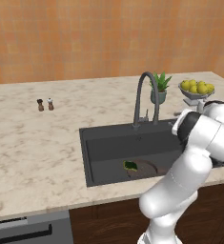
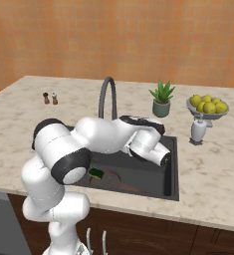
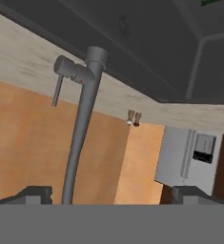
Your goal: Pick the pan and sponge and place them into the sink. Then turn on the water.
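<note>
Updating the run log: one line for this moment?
pan and sponge in sink | gripper open, facing faucet | water off

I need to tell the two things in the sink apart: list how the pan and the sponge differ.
Shape: the pan is round and shallow; the sponge is a small block.
Colour: the pan is dark grey-brown, close to the basin's tone; the sponge is bright green and stands out.
Size: the pan is far wider than the sponge.
Shared: both lie in the sink near its front wall, with the sponge at the pan's left edge.
</note>
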Tool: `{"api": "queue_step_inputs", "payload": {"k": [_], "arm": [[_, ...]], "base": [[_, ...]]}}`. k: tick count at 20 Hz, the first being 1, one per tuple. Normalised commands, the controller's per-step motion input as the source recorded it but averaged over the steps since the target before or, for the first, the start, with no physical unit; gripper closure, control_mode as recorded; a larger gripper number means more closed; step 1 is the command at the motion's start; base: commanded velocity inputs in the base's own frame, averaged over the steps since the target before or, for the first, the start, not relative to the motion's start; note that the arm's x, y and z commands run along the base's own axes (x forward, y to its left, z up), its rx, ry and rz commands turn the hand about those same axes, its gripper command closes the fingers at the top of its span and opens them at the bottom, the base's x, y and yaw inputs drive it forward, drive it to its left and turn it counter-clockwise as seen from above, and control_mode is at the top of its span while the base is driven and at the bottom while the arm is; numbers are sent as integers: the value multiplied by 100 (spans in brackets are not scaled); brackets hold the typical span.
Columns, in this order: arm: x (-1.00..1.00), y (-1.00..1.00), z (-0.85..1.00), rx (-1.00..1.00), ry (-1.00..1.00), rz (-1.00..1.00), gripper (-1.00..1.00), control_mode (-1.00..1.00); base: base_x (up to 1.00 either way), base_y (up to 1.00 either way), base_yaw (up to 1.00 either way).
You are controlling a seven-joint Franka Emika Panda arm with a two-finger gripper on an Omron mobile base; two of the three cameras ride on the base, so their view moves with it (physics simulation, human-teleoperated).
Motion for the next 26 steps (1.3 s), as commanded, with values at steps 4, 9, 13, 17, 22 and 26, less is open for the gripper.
{"api": "queue_step_inputs", "payload": {"k": [4,9,13,17,22,26], "arm": [[34,20,-20,0,5,-8,-100,-100],[36,8,-18,1,4,-1,-100,-100],[27,-6,0,13,0,0,-100,-100],[26,-7,-4,10,0,0,-100,-100],[21,-15,-14,8,0,0,-100,-100],[4,-17,-18,7,0,1,-100,-100]], "base": [[0,0,0],[0,0,0],[0,0,0],[0,0,0],[0,0,0],[0,0,0]]}}
